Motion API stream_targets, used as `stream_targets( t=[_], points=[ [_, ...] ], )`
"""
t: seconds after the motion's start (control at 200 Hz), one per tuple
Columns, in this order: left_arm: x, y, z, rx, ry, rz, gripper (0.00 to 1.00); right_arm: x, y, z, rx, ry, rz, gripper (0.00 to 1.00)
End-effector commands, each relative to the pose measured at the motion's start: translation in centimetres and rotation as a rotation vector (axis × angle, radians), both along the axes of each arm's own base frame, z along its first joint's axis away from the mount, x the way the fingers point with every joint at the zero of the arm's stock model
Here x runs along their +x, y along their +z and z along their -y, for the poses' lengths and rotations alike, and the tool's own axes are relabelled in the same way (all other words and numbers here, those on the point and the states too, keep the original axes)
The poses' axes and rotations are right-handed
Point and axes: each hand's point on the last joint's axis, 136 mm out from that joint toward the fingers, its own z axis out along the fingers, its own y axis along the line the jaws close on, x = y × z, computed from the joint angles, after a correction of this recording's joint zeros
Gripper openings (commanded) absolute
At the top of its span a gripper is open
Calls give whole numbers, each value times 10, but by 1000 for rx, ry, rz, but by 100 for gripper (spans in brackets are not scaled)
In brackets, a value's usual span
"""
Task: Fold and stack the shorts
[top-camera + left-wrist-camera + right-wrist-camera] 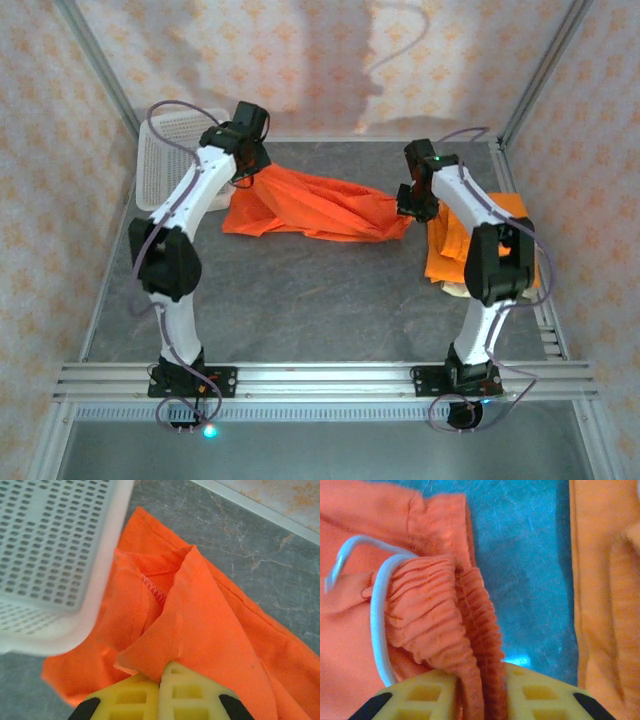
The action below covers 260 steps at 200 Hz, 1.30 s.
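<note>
One pair of bright orange shorts (320, 208) hangs stretched across the back of the table between my two grippers. My left gripper (245, 170) is shut on a folded corner of its cloth (215, 625), the yellow fingertips (172, 675) pressed together on it. At the other end, my right gripper (412, 210) has the gathered elastic waistband (430, 610) pinched between its jaws (480, 672); a white drawstring (377, 630) loops out beside it. A second orange pair (455, 245) lies folded at the right, with a beige pair (455, 290) showing under its near edge.
A white plastic mesh basket (165, 160) stands at the back left, right beside my left gripper (161, 677) and the back wall. The folded orange cloth (605, 595) lies just right of my right gripper. Grey tabletop (320, 300) spreads in front of the stretched shorts.
</note>
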Motion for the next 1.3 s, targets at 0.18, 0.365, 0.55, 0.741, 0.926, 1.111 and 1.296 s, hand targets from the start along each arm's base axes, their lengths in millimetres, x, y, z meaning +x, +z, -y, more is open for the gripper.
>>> stream_targets(
  t=[0.18, 0.365, 0.55, 0.741, 0.926, 1.111, 1.296],
  points=[
    [50, -18, 9, -31, -3, -47, 34, 57, 1, 6, 288, -149, -25, 73],
    [50, 27, 17, -112, -37, 58, 59, 68, 48, 16, 386, -243, 156, 87],
    [8, 47, 24, -160, -70, 138, 75, 43, 81, -10, 409, -177, 280, 91],
    [-39, 24, 26, -188, -82, 148, 77, 10, 70, -61, 379, -29, 266, 92],
    [-54, 4, 32, -191, -106, 162, 77, 3, 48, -60, 232, 23, 247, 93],
    [-67, 15, 26, -175, -102, 224, 78, 9, 51, -21, 9, -35, 254, 96],
    [-85, 29, 15, -168, -85, 297, 86, 22, 28, -3, 98, -198, 199, 95]
  ],
)
